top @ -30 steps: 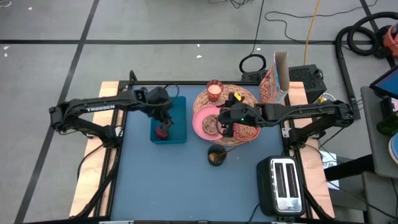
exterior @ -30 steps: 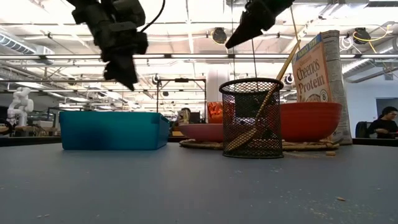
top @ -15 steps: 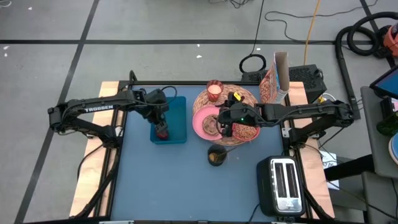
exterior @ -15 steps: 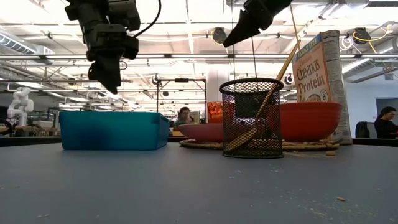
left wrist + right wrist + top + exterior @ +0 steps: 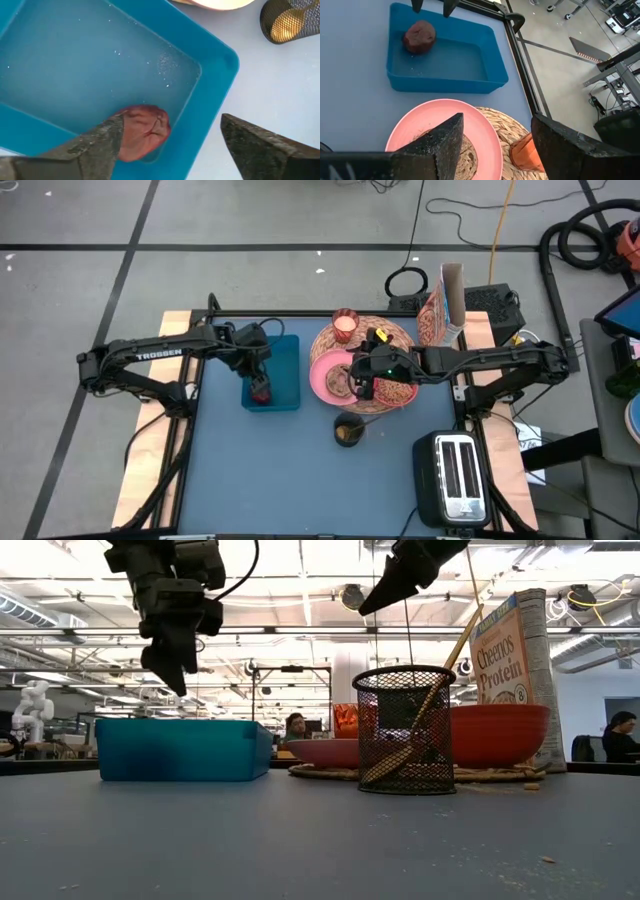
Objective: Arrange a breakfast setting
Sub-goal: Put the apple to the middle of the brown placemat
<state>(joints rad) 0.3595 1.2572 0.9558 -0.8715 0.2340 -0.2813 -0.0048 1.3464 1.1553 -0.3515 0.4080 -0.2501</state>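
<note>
While the left end effector [image 5: 262, 380] is hovering with fingers spread over the blue bin [image 5: 285, 370], the small dark-red fruit [image 5: 141, 132] is lying inside the bin near one corner, seemingly untouched. Further right, the pink plate [image 5: 325, 375] is sitting on the round woven straw placemat [image 5: 398, 332] beside the coral-red bowl [image 5: 500, 733], and the right end effector [image 5: 356, 385] is hanging above them, open and empty. The Cheerios Protein box [image 5: 507, 650] is standing upright at the far right, behind the bowl.
</note>
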